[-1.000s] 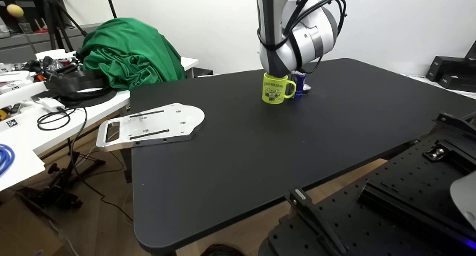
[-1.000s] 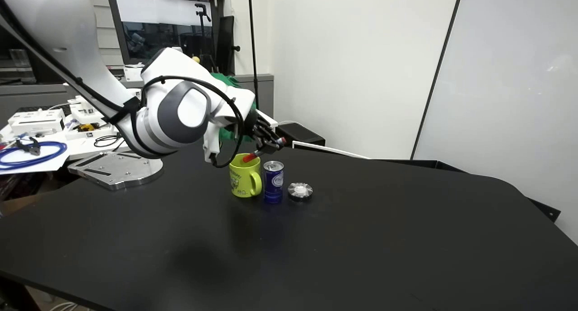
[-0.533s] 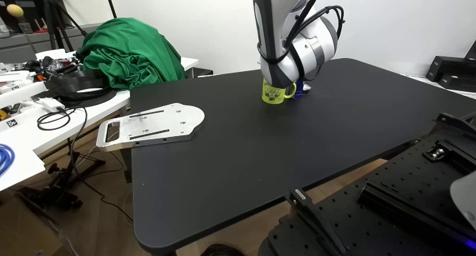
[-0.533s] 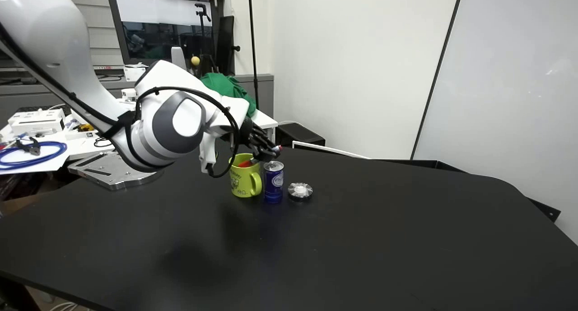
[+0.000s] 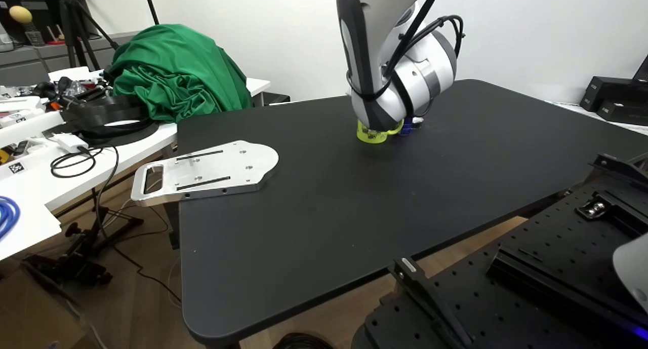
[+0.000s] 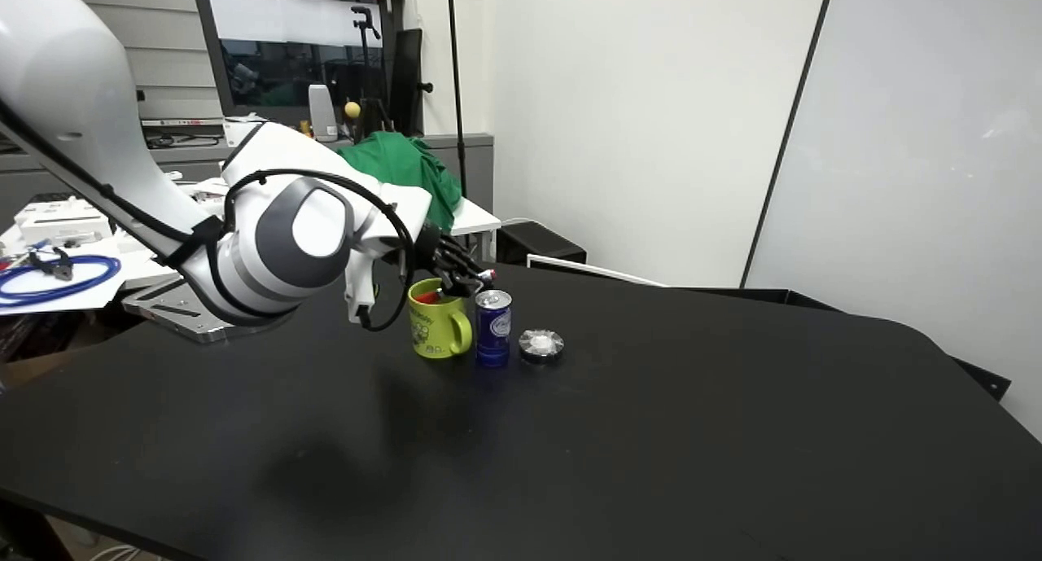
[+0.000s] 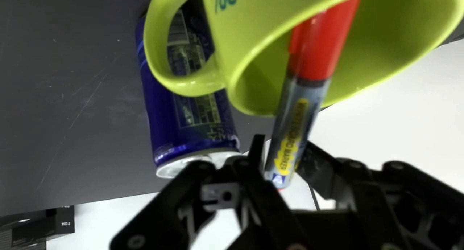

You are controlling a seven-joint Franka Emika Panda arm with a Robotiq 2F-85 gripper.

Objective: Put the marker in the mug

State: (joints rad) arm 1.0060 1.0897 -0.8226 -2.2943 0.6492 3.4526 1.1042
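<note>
The marker (image 7: 301, 112) has a red cap end and a grey body with a yellow label. My gripper (image 7: 283, 143) is shut on its grey body near the tail, one finger on each side. The red end reaches past the rim into the yellow-green mug (image 7: 250, 36), and its tip is hidden. In an exterior view, the mug (image 6: 440, 331) stands on the table with the red part of the marker (image 6: 427, 298) slanting inside its mouth. My gripper (image 6: 464, 278) is just above the rim on the handle side. The arm covers the gripper and most of the mug (image 5: 372, 136) in an exterior view.
A blue can (image 6: 492, 333) stands right beside the mug's handle, close below the gripper. A small round silver and black object (image 6: 541, 346) lies past the can. Farther off, a metal plate (image 5: 217, 169) overhangs the table's edge near a green cloth (image 5: 172, 75).
The arm has come down and a little to the left in an exterior view, bringing the marker's red end from above the rim to inside the mug. The mug has shifted slightly.
</note>
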